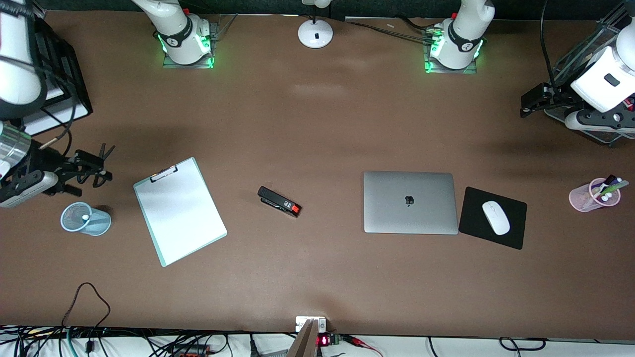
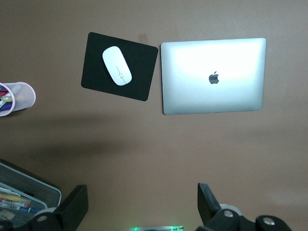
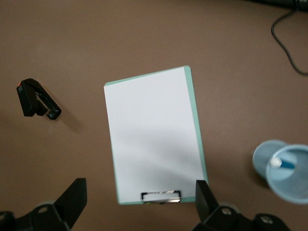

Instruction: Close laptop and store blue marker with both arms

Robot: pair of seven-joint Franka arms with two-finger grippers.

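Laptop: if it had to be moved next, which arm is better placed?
Probably left: the left end effector hangs open at the laptop's end of the table. The right end effector hangs open by the clipboard.

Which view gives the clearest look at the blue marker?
The right wrist view: the blue marker stands in the blue mesh cup, shaft and whitish end visible. The front view shows only its pale tip in that cup; the left wrist view misses it.

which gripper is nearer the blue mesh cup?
Right. The right gripper hangs open just above the blue mesh cup, at the right arm's end of the table. The left gripper is open too, up at the left arm's end.
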